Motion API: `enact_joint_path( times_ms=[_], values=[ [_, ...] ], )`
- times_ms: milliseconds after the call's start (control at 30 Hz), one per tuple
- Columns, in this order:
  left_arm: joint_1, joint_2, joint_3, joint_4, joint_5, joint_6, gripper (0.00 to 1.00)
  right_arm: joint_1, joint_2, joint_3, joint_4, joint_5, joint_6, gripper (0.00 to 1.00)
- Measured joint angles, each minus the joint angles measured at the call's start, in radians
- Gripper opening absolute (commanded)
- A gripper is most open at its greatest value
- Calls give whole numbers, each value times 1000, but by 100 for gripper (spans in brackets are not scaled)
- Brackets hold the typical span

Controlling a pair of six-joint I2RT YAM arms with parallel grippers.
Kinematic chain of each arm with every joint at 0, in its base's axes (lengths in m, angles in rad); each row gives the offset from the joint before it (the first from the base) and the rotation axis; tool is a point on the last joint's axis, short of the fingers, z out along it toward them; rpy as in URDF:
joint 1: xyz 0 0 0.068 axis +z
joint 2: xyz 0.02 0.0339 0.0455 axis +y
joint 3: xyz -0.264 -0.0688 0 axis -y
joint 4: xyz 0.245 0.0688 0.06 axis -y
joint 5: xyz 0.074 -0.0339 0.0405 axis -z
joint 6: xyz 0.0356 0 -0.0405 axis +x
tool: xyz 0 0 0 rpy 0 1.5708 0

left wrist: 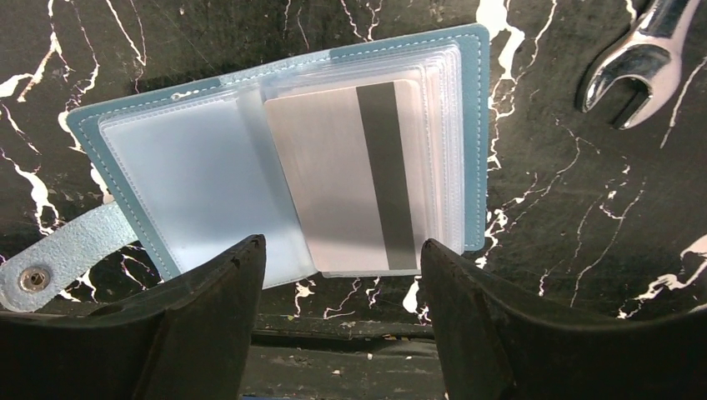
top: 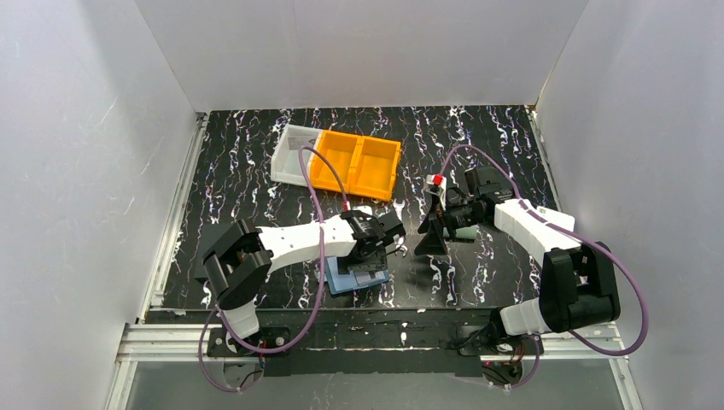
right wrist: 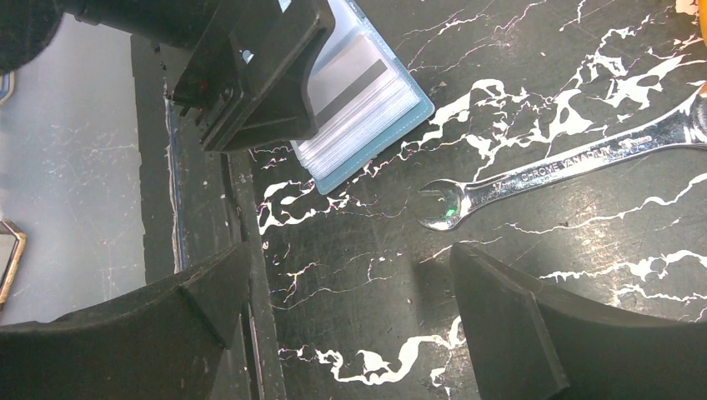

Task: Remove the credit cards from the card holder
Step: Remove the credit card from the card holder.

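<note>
Status: early stage, with no card seen lying free of the card holder (left wrist: pixel 179 179).

Location: the card holder lies opened flat on the surface (top: pixel 478 128), close to its near edge and directly below the left tool (left wrist: pixel 342 244). Its snap flap (left wrist: pixel 67 254) is thrown out to one side.

Contents: one credit card (left wrist: pixel 333 183), pale with a dark stripe, sits in the top clear pocket on the thicker half. Its near edge pokes slightly past the holder's rim. Several more pockets are stacked beneath it; whether they hold further cards cannot be told. The pocket on the other half looks empty.

Left tool: jaws apart, one finger on either side of the card's protruding end, gripping nothing. Contact with the card is not evident.

Right tool (right wrist: pixel 350 250): jaws wide apart and empty, hovering over bare surface near a wrench (right wrist: pixel 550 171), beside the holder.

Other items: an orange bin (top: pixel 354 164) and a white bin (top: pixel 290 154) stand at the far side, well apart from the work.

Assessment: opening the holder is done. Extraction of the visible card is judged the step in hand and is not yet done. Any remaining pockets then need checking and emptying.
</note>
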Motion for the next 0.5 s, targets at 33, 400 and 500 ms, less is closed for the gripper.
enact_joint_path(
  times_ms=[33, 400, 500],
  values=[
    [0, 4, 2, -6, -2, 0, 66, 0, 0, 0, 0, 0, 0, 98],
    [0, 27, 11, -4, 7, 0, 68, 0, 0, 0, 0, 0, 0, 98],
    [0, 27, 11, 0, 11, 2, 68, 0, 0, 0, 0, 0, 0, 98]
  ],
)
